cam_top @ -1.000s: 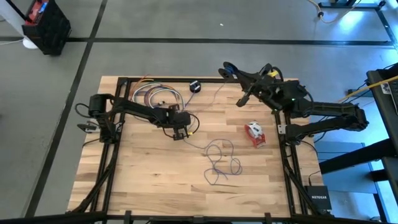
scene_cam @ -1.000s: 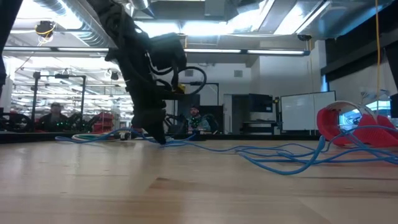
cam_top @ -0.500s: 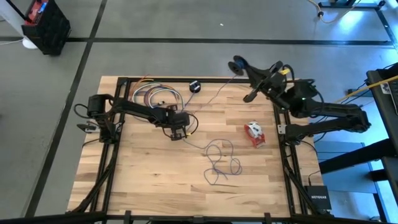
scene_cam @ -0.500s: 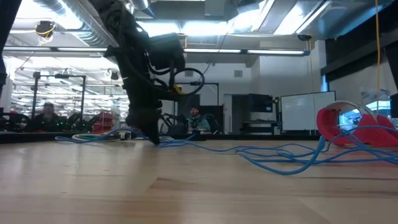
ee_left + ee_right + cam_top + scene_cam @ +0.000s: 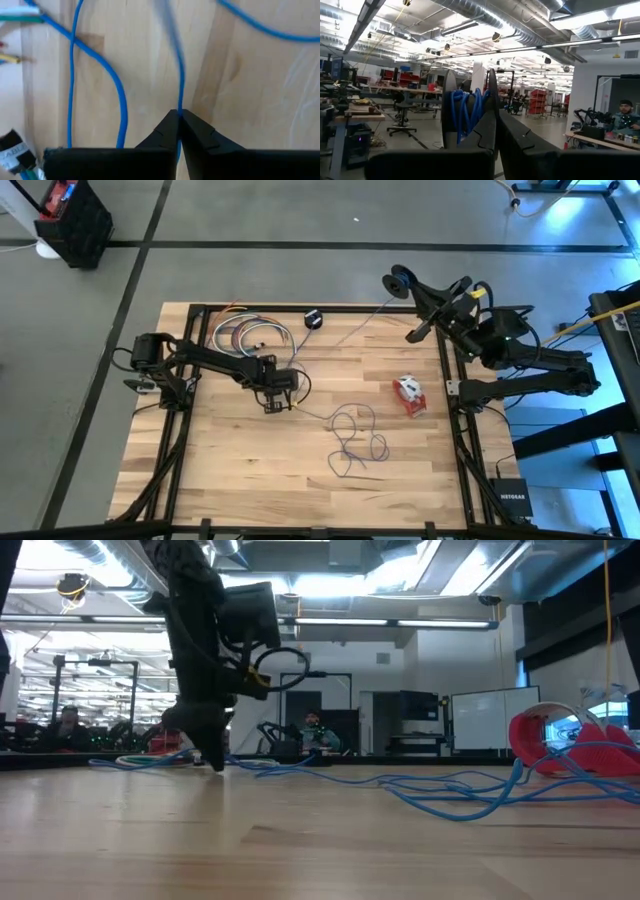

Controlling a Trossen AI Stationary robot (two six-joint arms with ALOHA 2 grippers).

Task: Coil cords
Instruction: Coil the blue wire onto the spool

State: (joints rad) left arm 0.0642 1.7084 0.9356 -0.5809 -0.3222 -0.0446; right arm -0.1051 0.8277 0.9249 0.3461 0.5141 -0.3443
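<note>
The thin bluish cord runs from a loose tangle [image 5: 355, 435] on the table, through my left gripper [image 5: 274, 402], and up to a black round puck [image 5: 400, 281]. My left gripper is shut on the cord low over the left middle of the table; it also shows in the low view [image 5: 207, 758]. My right gripper [image 5: 412, 288] is shut on the puck, high above the table's far edge. Several turns of blue cord [image 5: 465, 114] are wound on the puck. The red-and-white plastic object [image 5: 408, 393] lies on the table at the right. My left gripper pinches a single strand of the cord [image 5: 179, 102] between its two fingertips, from above and pointing down. The cord runs straight on from the fingertips, along the wood. My right gripper holds the puck by one of its side discs [image 5: 491, 100], pinched between the two fingers. The puck stands on edge beyond the fingertips, lifted clear of the table.
A bundle of coloured wires [image 5: 248, 335] lies at the table's far left. A small black object [image 5: 314, 319] lies at the far edge. The black frame rails [image 5: 455, 395] run along the table's sides. The nearest part of the table is bare wood [image 5: 250, 470].
My right gripper has carried the puck up and toward the table's right, past the far edge. My left gripper, still shut on the cord, has slid toward the table's left edge, low over the wood.
</note>
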